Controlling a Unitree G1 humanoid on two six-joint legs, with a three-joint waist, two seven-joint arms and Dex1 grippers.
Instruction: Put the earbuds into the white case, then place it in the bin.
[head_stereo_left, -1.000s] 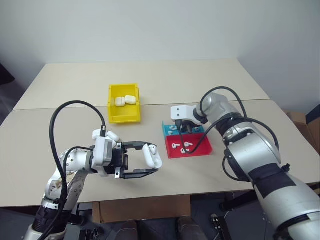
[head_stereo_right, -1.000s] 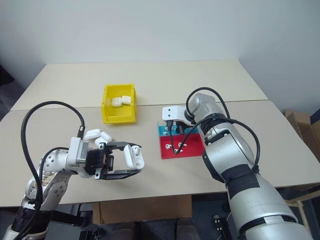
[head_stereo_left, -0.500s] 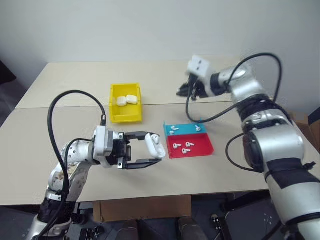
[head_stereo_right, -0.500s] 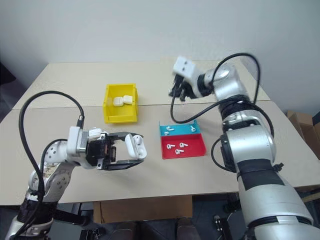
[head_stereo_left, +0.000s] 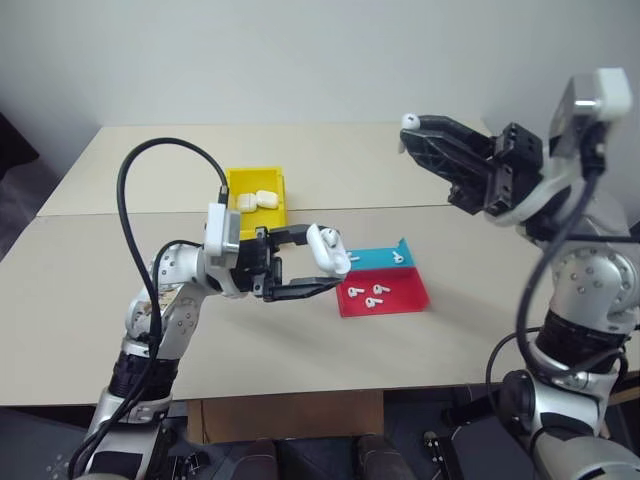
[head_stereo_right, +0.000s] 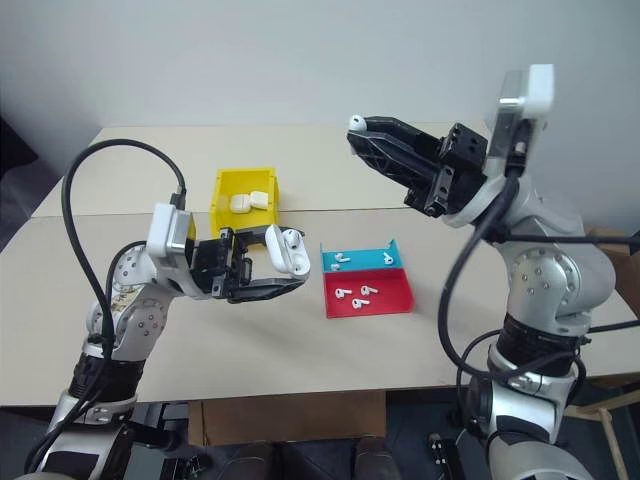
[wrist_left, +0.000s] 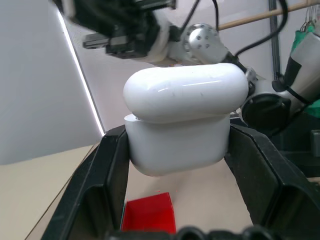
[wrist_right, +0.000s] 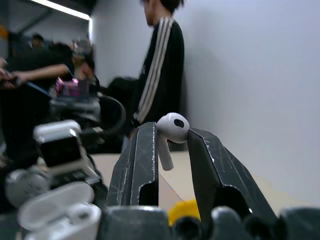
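My left gripper is shut on the white case, held above the table with its lid hinged open; the case sits squarely between the two black fingers. High at the right, my right gripper is shut on one small white earbud, pinched by its head at the fingertips. The right gripper is well above and to the right of the case, apart from it. More earbuds lie in the tray. The yellow bin stands just behind the left gripper, with two white cases inside.
A shallow red-and-blue tray lies on the table right of the left gripper, below the raised right arm. A black cable loops over the left arm. A person stands in the background of the right wrist view.
My right gripper has lifted off the tray with an earbud and swung high up and back. The left gripper has risen a little with the case.
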